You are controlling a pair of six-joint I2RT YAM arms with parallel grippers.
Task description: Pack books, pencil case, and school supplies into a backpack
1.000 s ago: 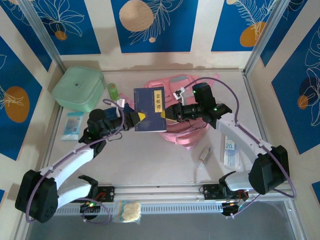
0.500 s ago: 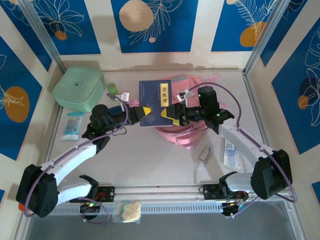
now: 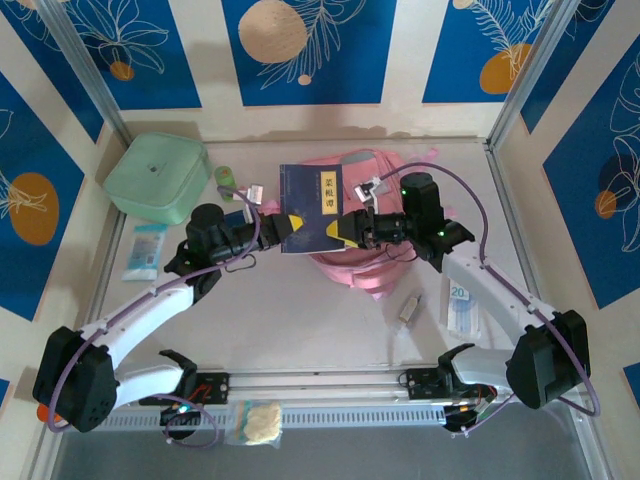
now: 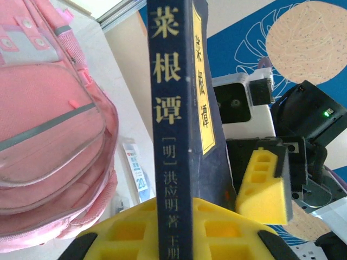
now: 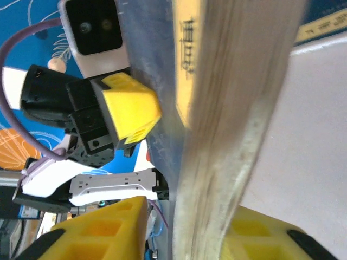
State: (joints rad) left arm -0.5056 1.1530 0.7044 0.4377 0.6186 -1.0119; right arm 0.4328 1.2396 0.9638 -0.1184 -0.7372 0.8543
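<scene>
A dark navy book (image 3: 305, 195) with a yellow label is held upright over the pink backpack (image 3: 365, 265), which lies mid-table. My left gripper (image 3: 284, 224) is shut on the book's lower left corner, and its yellow pads (image 4: 124, 230) clamp the spine (image 4: 173, 108). My right gripper (image 3: 345, 228) stands at the lower right corner. Its jaws straddle the page edge (image 5: 238, 108), with a narrow gap showing beside its left finger (image 5: 108, 227). A clear-grey piece (image 3: 408, 307) and a white and light-blue packet (image 3: 460, 305) lie on the table right of the backpack.
A mint-green lidded box (image 3: 155, 180) sits at the back left, with a small green bottle (image 3: 225, 178) beside it. A teal packet (image 3: 145, 250) lies along the left wall. A small bag (image 3: 255, 420) rests on the front rail. Wall panels enclose the table.
The book has moved a little back and right over the backpack. The right gripper let go of it and has come back narrow around its edge.
</scene>
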